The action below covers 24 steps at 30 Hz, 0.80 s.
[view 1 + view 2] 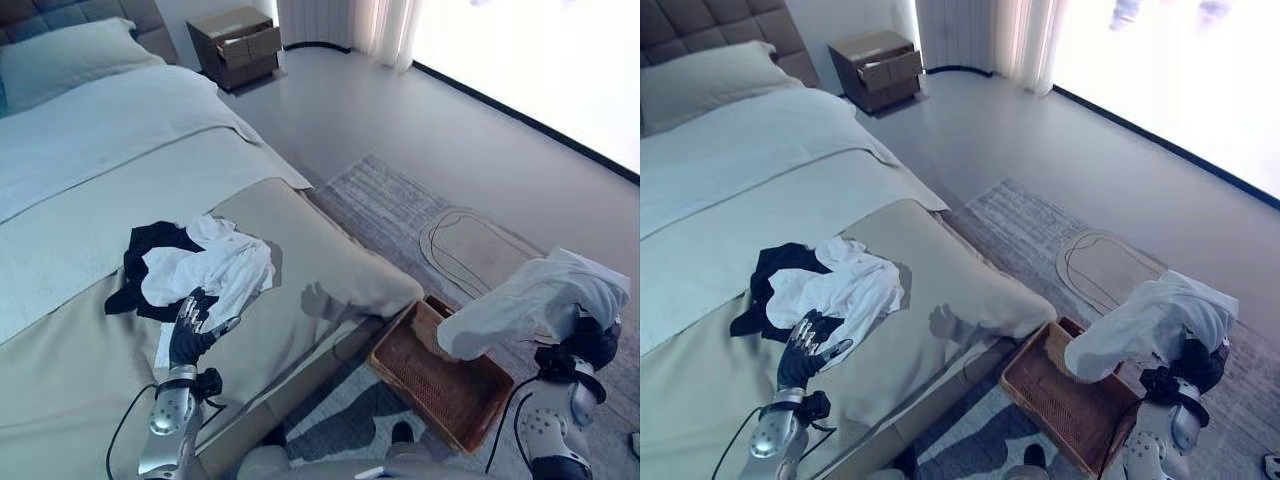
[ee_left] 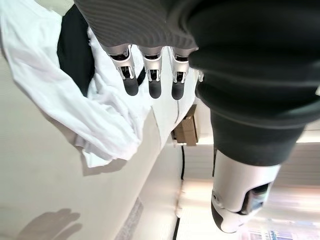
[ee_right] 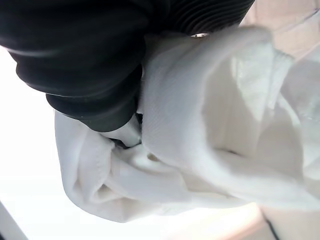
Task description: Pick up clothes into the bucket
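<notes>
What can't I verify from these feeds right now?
- Right hand fingers: wrapped in the white garment in the eye and right wrist views.
- Far side of the woven basket: covered by that hanging garment.
- Black garment on the bed: mostly under the white clothes; extent unclear.
- Left hand contact with the pile: unclear.

Daylight floods in from the window (image 1: 540, 70) ahead on my right, blown out to white glare. The floor (image 1: 400, 110) near it is washed pale. On the bed (image 1: 300, 260) my left hand (image 1: 192, 330) throws a soft shadow toward the bed's edge. Under the bed's side it is dark. In my right wrist view the cloth (image 3: 210, 130) is blurred, too close to focus, with bright haze behind it.
</notes>
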Available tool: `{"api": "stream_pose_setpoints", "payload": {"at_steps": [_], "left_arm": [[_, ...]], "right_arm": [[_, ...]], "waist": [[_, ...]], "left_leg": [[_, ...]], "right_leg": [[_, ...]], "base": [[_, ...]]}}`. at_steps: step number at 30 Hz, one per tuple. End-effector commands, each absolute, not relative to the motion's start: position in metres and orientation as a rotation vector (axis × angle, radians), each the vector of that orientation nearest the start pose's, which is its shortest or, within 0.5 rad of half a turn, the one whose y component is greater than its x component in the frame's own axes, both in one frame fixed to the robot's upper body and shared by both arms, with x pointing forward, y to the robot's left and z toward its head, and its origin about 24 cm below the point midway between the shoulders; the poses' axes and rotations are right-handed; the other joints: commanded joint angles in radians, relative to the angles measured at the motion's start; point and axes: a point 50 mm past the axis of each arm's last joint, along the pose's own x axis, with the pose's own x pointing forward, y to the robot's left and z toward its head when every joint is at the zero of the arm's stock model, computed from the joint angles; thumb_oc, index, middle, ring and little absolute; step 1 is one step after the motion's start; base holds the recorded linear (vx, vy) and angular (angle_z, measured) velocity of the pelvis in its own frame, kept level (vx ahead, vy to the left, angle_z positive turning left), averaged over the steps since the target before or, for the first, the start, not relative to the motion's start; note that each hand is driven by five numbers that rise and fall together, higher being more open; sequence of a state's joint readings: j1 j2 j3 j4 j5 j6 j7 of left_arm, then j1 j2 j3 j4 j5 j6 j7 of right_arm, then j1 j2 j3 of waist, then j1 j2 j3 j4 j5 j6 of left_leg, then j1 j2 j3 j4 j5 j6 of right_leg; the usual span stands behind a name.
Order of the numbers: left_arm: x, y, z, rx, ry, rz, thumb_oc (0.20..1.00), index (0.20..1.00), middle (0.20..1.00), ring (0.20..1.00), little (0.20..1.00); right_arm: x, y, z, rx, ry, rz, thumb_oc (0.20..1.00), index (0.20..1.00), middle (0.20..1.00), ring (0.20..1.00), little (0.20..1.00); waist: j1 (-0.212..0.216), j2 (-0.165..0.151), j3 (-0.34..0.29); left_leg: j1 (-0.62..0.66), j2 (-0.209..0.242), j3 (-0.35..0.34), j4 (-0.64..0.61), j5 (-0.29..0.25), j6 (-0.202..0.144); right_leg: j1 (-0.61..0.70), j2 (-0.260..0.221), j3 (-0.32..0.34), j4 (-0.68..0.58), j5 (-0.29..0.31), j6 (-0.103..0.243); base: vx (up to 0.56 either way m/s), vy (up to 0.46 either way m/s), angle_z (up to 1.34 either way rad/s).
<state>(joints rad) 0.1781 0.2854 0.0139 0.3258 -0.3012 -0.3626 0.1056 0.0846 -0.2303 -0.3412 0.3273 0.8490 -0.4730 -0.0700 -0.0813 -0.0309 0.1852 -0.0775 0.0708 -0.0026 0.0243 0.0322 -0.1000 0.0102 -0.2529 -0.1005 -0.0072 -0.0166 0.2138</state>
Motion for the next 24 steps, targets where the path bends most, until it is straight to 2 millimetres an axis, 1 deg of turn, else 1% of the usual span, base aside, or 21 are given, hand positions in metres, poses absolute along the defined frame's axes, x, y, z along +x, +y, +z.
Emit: {"api": "stream_pose_setpoints", "payload": {"at_steps": [1, 2, 3, 4, 6, 8, 12, 13, 14, 15, 17, 19, 20, 21, 22, 23, 24], "left_arm": [[0.212, 0.258, 0.026, -0.003, -0.149, 0.3, 1.0, 1.0, 1.0, 1.0, 1.0], [0.212, 0.258, 0.026, -0.003, -0.149, 0.301, 1.0, 1.0, 1.0, 1.0, 1.0], [0.214, 0.258, 0.034, -0.022, -0.194, 0.308, 1.0, 1.0, 1.0, 1.0, 1.0], [0.215, 0.258, 0.035, -0.022, -0.195, 0.308, 1.0, 1.0, 1.0, 1.0, 1.0], [0.22, 0.256, 0.049, -0.05, -0.273, 0.312, 1.0, 1.0, 1.0, 1.0, 1.0], [0.223, 0.254, 0.059, -0.054, -0.318, 0.3, 1.0, 1.0, 1.0, 1.0, 1.0], [0.226, 0.251, 0.069, -0.067, -0.37, 0.288, 1.0, 1.0, 1.0, 1.0, 1.0], [0.229, 0.248, 0.075, -0.07, -0.397, 0.281, 1.0, 1.0, 1.0, 1.0, 1.0], [0.229, 0.248, 0.076, -0.07, -0.399, 0.282, 1.0, 1.0, 1.0, 1.0, 1.0], [0.231, 0.245, 0.081, -0.079, -0.425, 0.267, 1.0, 1.0, 1.0, 1.0, 1.0], [0.231, 0.24, 0.087, -0.084, -0.447, 0.249, 1.0, 1.0, 1.0, 1.0, 1.0], [0.232, 0.236, 0.089, -0.089, -0.456, 0.23, 1.0, 1.0, 1.0, 1.0, 1.0], [0.232, 0.235, 0.089, -0.09, -0.456, 0.23, 1.0, 1.0, 1.0, 1.0, 1.0], [0.233, 0.23, 0.092, -0.101, -0.468, 0.209, 1.0, 1.0, 1.0, 1.0, 1.0], [0.233, 0.23, 0.092, -0.102, -0.469, 0.21, 1.0, 1.0, 1.0, 1.0, 1.0], [0.233, 0.227, 0.095, -0.119, -0.481, 0.196, 1.0, 1.0, 1.0, 1.0, 1.0], [0.233, 0.226, 0.096, -0.127, -0.485, 0.191, 1.0, 1.0, 1.0, 1.0, 1.0]], "right_arm": [[0.206, -0.324, 0.045, 0.424, -0.364, -0.642, 0.2, 0.2, 0.2, 0.2, 0.2], [0.206, -0.324, 0.045, 0.424, -0.364, -0.641, 0.2, 0.2, 0.2, 0.2, 0.2], [0.208, -0.322, 0.04, 0.397, -0.327, -0.637, 0.2, 0.2, 0.2, 0.2, 0.2], [0.208, -0.322, 0.04, 0.397, -0.328, -0.637, 0.2, 0.2, 0.2, 0.2, 0.2], [0.215, -0.318, 0.035, 0.388, -0.29, -0.622, 0.2, 0.2, 0.2, 0.2, 0.2], [0.219, -0.315, 0.031, 0.385, -0.266, -0.615, 0.2, 0.2, 0.2, 0.2, 0.2], [0.229, -0.313, 0.033, 0.375, -0.256, -0.611, 0.2, 0.2, 0.2, 0.2, 0.2], [0.239, -0.31, 0.039, 0.369, -0.268, -0.597, 0.2, 0.2, 0.2, 0.2, 0.2], [0.24, -0.31, 0.04, 0.369, -0.27, -0.597, 0.2, 0.2, 0.2, 0.2, 0.2], [0.249, -0.308, 0.047, 0.36, -0.286, -0.585, 0.2, 0.2, 0.2, 0.2, 0.2], [0.257, -0.307, 0.055, 0.348, -0.308, -0.576, 0.2, 0.2, 0.2, 0.2, 0.2], [0.264, -0.307, 0.061, 0.341, -0.319, -0.581, 0.2, 0.2, 0.2, 0.2, 0.2], [0.265, -0.307, 0.061, 0.34, -0.319, -0.581, 0.2, 0.2, 0.2, 0.2, 0.2], [0.272, -0.309, 0.068, 0.332, -0.331, -0.594, 0.2, 0.2, 0.2, 0.2, 0.2], [0.273, -0.309, 0.068, 0.331, -0.332, -0.594, 0.2, 0.2, 0.2, 0.2, 0.2], [0.28, -0.313, 0.075, 0.315, -0.338, -0.609, 0.2, 0.2, 0.2, 0.2, 0.2], [0.281, -0.314, 0.077, 0.318, -0.34, -0.62, 0.2, 0.2, 0.2, 0.2, 0.2]], "waist": [[-0.019, -0.012, 0.047], [-0.019, -0.012, 0.046], [-0.023, -0.011, 0.071], [-0.023, -0.011, 0.07], [-0.029, -0.006, 0.105], [-0.03, -0.003, 0.122], [-0.03, -0.001, 0.144], [-0.028, 0.001, 0.157], [-0.028, 0.002, 0.152], [-0.024, 0.01, 0.165], [-0.02, 0.019, 0.165], [-0.014, 0.026, 0.174], [-0.013, 0.029, 0.172], [-0.01, 0.039, 0.181], [-0.008, 0.041, 0.178], [-0.002, 0.051, 0.188], [-0.001, 0.056, 0.189]], "left_leg": [[-0.072, -0.046, 0.003, 0.205, -0.138, 0.055], [-0.075, -0.045, 0.003, 0.208, -0.14, 0.055], [-0.101, -0.046, 0.006, 0.239, -0.146, 0.055], [-0.107, -0.045, 0.006, 0.245, -0.148, 0.055], [-0.171, -0.04, 0.009, 0.31, -0.164, 0.056], [-0.225, -0.04, 0.01, 0.361, -0.177, 0.058], [-0.309, -0.042, 0.005, 0.434, -0.191, 0.059], [-0.368, -0.042, 0.008, 0.478, -0.2, 0.058], [-0.38, -0.041, 0.008, 0.486, -0.203, 0.058], [-0.441, -0.04, 0.008, 0.529, -0.208, 0.061], [-0.519, -0.039, 0.012, 0.585, -0.221, 0.062], [-0.572, -0.04, 0.008, 0.624, -0.227, 0.062], [-0.579, -0.036, 0.008, 0.639, -0.24, 0.061], [-0.628, -0.038, 0.008, 0.666, -0.24, 0.062], [-0.638, -0.035, 0.007, 0.682, -0.253, 0.061], [-0.684, -0.037, 0.006, 0.719, -0.26, 0.061], [-0.707, -0.038, 0.005, 0.736, -0.263, 0.061]], "right_leg": [[-0.124, 0.029, 0.018, 0.123, 0.044, -0.043], [-0.128, 0.029, 0.019, 0.126, 0.042, -0.043], [-0.158, 0.029, 0.026, 0.155, 0.041, -0.047], [-0.163, 0.029, 0.028, 0.16, 0.039, -0.047], [-0.241, 0.025, 0.043, 0.226, 0.026, -0.054], [-0.297, 0.023, 0.052, 0.278, 0.013, -0.059], [-0.381, 0.023, 0.062, 0.347, -0.001, -0.068], [-0.44, 0.024, 0.069, 0.388, -0.007, -0.071], [-0.452, 0.025, 0.07, 0.395, -0.01, -0.071], [-0.515, 0.027, 0.078, 0.441, -0.019, -0.077], [-0.59, 0.028, 0.087, 0.492, -0.029, -0.082], [-0.644, 0.03, 0.096, 0.533, -0.038, -0.087], [-0.651, 0.033, 0.098, 0.548, -0.049, -0.087], [-0.706, 0.033, 0.104, 0.583, -0.051, -0.092], [-0.717, 0.036, 0.106, 0.598, -0.063, -0.092], [-0.761, 0.039, 0.115, 0.634, -0.072, -0.095], [-0.788, 0.041, 0.118, 0.655, -0.076, -0.097]], "base": [[-0.12, 0.006, 0.01], [-0.18, 0.006, -0.03], [-0.09, 0.002, -0.02], [-0.14, 0.001, -0.05], [-0.17, 0.006, -0.05], [-0.16, -0.004, -0.05], [-0.12, -0.013, -0.02], [-0.14, -0.01, -0.02], [-0.19, -0.011, -0.04], [-0.13, -0.002, -0.03], [-0.14, -0.013, 0.01], [-0.07, -0.018, 0.02], [-0.07, -0.014, 0.06], [-0.03, -0.008, 0.04], [-0.11, -0.008, 0.03], [-0.06, 0.001, -0.05], [-0.07, 0.002, -0.05]]}}
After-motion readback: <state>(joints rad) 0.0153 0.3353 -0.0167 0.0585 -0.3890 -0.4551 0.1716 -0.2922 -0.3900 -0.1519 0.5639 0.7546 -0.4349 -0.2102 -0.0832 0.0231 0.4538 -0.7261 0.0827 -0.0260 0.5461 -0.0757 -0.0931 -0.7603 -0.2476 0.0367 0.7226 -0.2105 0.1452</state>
